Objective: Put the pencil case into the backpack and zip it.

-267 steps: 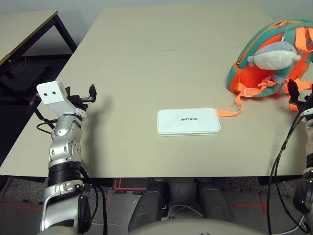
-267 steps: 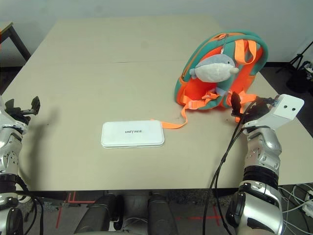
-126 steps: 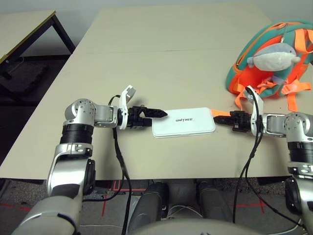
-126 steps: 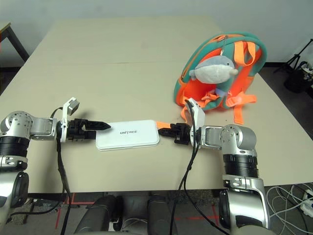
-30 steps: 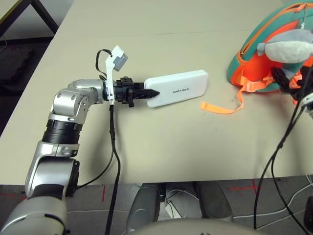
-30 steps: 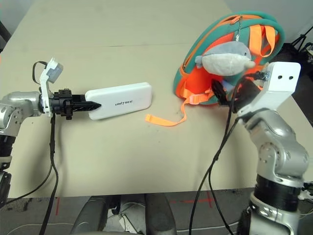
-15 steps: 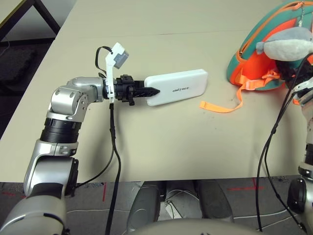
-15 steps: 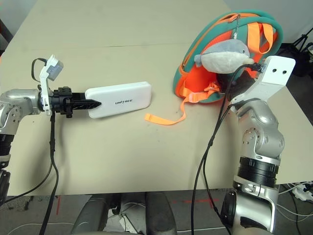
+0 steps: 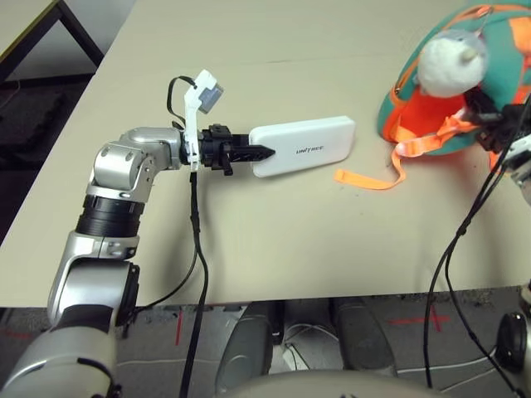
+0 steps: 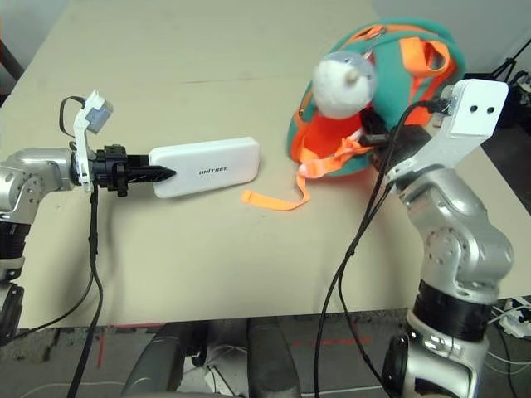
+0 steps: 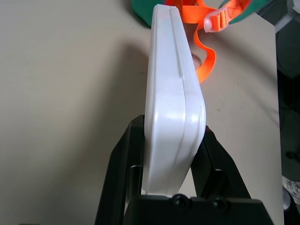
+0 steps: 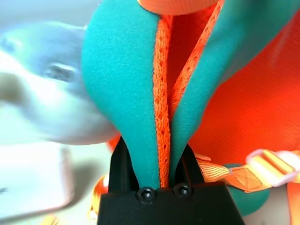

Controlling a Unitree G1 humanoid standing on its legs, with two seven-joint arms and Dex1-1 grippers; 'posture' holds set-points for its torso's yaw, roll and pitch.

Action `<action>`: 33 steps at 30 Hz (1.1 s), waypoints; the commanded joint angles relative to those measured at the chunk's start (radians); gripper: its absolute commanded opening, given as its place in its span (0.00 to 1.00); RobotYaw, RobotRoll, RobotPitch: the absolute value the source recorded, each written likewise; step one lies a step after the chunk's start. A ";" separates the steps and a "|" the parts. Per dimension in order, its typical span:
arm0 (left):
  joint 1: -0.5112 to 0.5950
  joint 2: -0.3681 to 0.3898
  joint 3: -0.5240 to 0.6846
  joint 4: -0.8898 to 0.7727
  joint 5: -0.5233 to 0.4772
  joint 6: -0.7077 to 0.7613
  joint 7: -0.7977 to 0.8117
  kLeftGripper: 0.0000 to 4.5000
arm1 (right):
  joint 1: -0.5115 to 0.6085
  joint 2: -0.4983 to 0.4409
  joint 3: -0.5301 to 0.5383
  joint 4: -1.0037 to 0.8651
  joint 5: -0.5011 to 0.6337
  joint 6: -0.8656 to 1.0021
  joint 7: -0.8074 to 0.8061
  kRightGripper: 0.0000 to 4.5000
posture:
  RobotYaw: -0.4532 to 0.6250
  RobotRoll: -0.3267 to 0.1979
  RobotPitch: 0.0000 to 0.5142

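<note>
Pencil case (image 9: 303, 147): it is white and flat, and the left pincer (image 9: 249, 154) is clamped on one short end, holding it out over the worktop (image 9: 274, 224). Its far end points at the backpack (image 10: 377, 91), but the two are still apart. An orange strap (image 9: 365, 178) lies on the worktop between them.

The right pincer (image 12: 154, 176) is pressed together on the teal edge of the backpack, right by the orange zipper trim. The plush shark (image 10: 340, 83) hangs beside that edge.

I think the step now is to open the backpack's mouth. The right pincer should pull that edge up and away, so the gap gets wide. It should hold tight, because the soft edge can slip out. The left pincer should keep the pencil case tipped on edge and aim it at the gap, not at the plush shark or the orange strap.
</note>
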 commanded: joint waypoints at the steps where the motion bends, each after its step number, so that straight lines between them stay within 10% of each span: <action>1: -0.022 -0.017 -0.019 0.032 0.015 -0.029 -0.023 0.32 | 0.035 0.043 -0.031 -0.173 0.155 0.087 -0.112 0.11 | 0.22 0.62 0.38; 8: -0.078 -0.059 -0.049 0.133 0.053 -0.082 -0.058 0.32 | 0.135 0.008 -0.058 -0.352 0.471 0.079 -0.385 0.11 | 0.16 0.62 0.38; 17: -0.157 -0.075 -0.043 0.318 0.129 -0.195 -0.084 0.32 | 0.161 -0.315 -0.053 -0.345 0.833 -0.092 -0.597 0.11 | 0.12 0.62 0.39; 33: -0.271 0.083 0.053 0.639 0.214 -0.401 -0.124 0.32 | 0.152 -0.500 0.030 -0.267 0.872 -0.217 -0.473 0.11 | 0.19 0.62 0.41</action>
